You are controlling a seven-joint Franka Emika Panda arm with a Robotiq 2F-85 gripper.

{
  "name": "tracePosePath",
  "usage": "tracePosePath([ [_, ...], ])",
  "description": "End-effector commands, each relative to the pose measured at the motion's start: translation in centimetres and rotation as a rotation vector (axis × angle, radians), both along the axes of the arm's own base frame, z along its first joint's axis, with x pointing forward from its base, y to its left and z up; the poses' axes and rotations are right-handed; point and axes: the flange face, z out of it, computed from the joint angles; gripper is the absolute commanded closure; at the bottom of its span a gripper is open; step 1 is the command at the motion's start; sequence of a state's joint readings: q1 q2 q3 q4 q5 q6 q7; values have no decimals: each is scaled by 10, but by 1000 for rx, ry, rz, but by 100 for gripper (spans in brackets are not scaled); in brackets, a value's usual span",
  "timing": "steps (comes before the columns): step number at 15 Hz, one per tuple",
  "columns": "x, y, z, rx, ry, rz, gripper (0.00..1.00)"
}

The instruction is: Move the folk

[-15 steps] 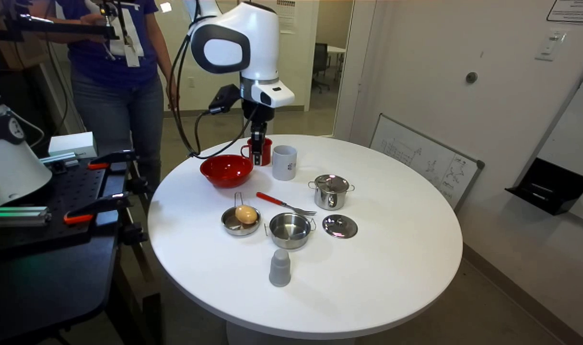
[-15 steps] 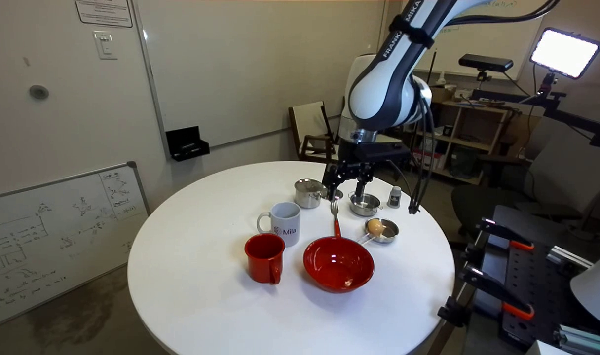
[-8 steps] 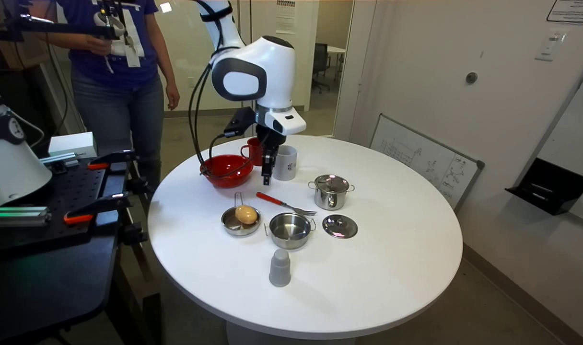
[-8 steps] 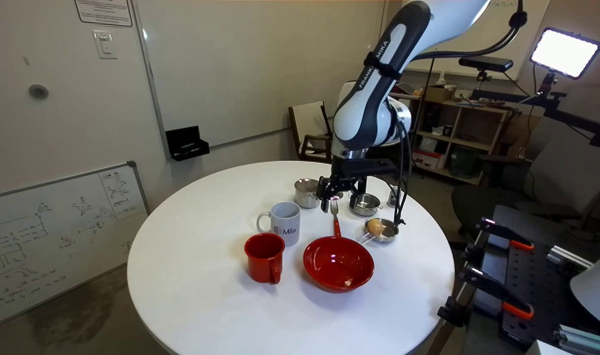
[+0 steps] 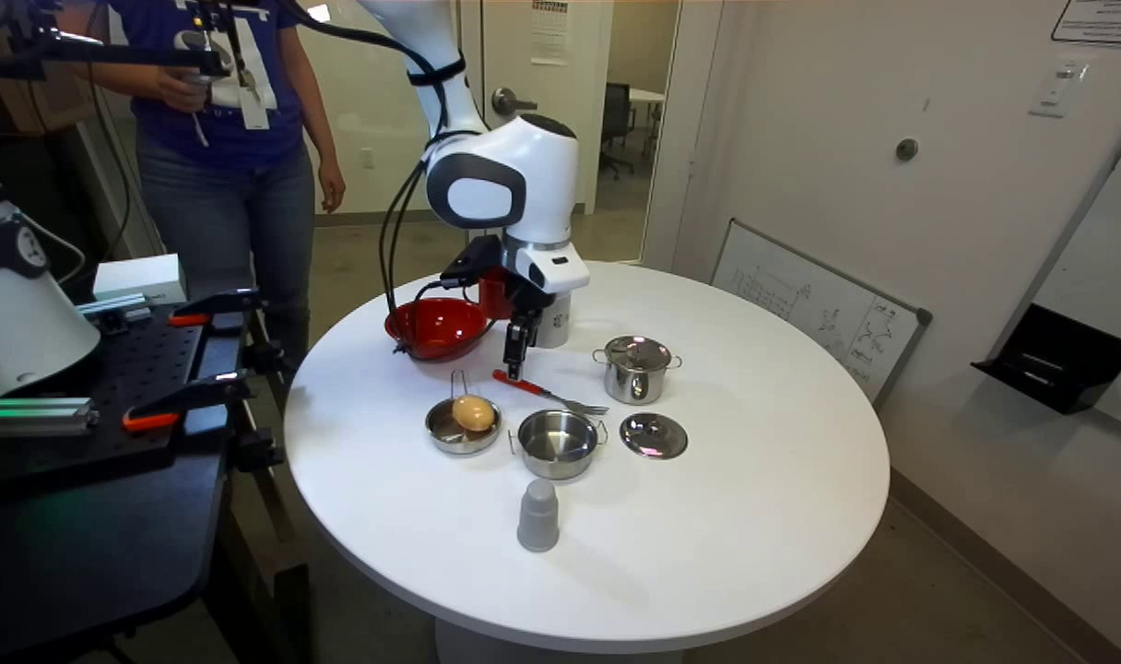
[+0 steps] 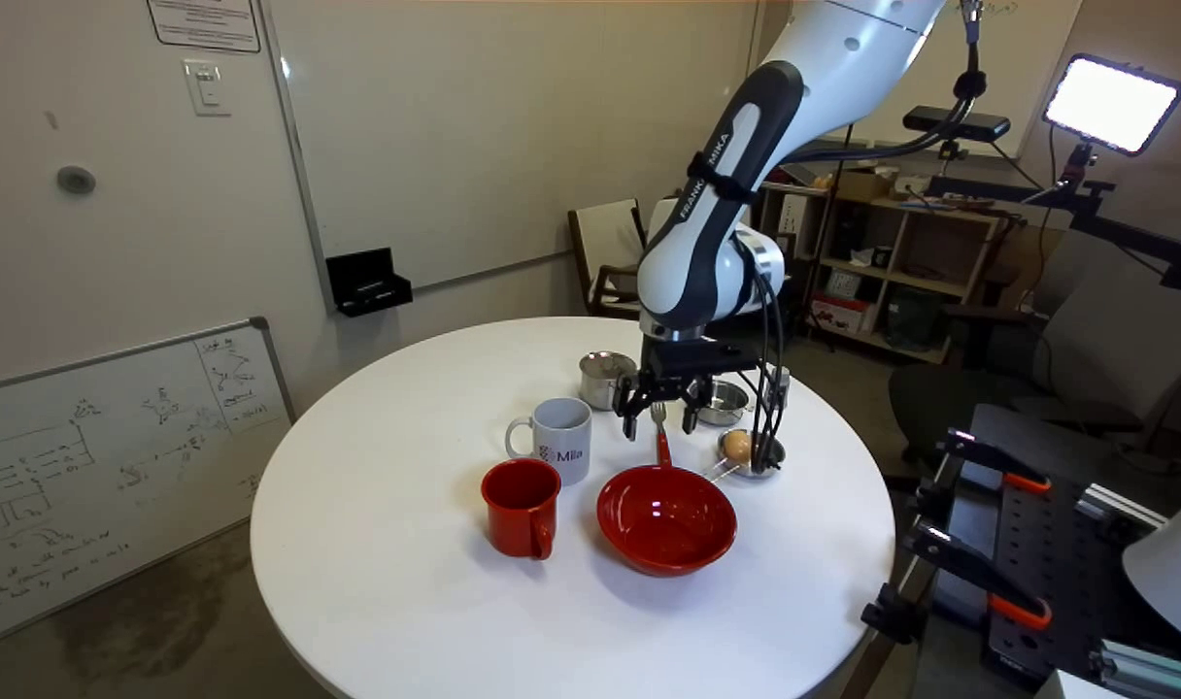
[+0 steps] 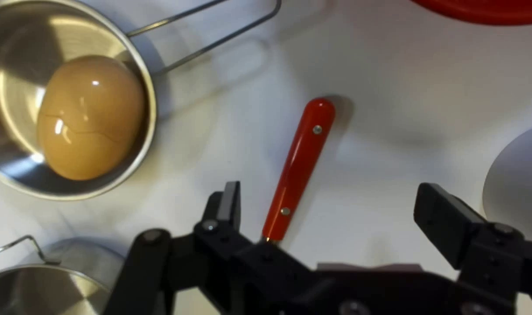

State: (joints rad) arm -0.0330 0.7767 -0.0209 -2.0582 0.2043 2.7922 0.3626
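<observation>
Currently, hand (image 7: 329,199): spread wide and pointing down, pinching nothing; its two fingers stand either side of the fork (image 7: 296,171) below, presumably so they can press together across its slim handle.
Fork: lies flat on the desk (image 5: 745,516) under the hand; as an exterior view shows, its red handle points to the far left, its tines to the near right. In the wrist view the handle sits closer to the finger on the left — a small sideways shift may help. I judge the step to be lining up for the grasp, with the fork not yet lifted.
Small pan (image 7: 19,57): on the left, holding an egg (image 7: 91,118) — likely a cradle against rolling; its wire handle reaches toward the far side, so a low sweep of the hand could catch it.
Shallow pot (image 5: 559,466): on the near side, close to the tines; a straight lift looks safer than a drag.
Tall pot (image 5: 636,383) and lid (image 5: 654,437): to the right of the fork, the lid lying loose.
Red bowl (image 5: 450,325): at the far left, apart from the fork's handle end.
White mug (image 5: 557,327) and red mug (image 5: 493,295): beyond the hand on the far side, partly hidden by it.
Grey bottle (image 5: 538,521): upright, nearest of all, well apart from the hand.
</observation>
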Motion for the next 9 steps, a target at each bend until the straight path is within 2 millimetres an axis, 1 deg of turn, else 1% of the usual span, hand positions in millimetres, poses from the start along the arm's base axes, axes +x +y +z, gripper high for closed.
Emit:
tracePosePath([
  [1, 7, 6, -12, -6, 20, -67, 0],
  [7, -2, -1, -22, -32, 34, -165, 0],
  [9, -3, -1, -25, -32, 38, -185, 28],
])
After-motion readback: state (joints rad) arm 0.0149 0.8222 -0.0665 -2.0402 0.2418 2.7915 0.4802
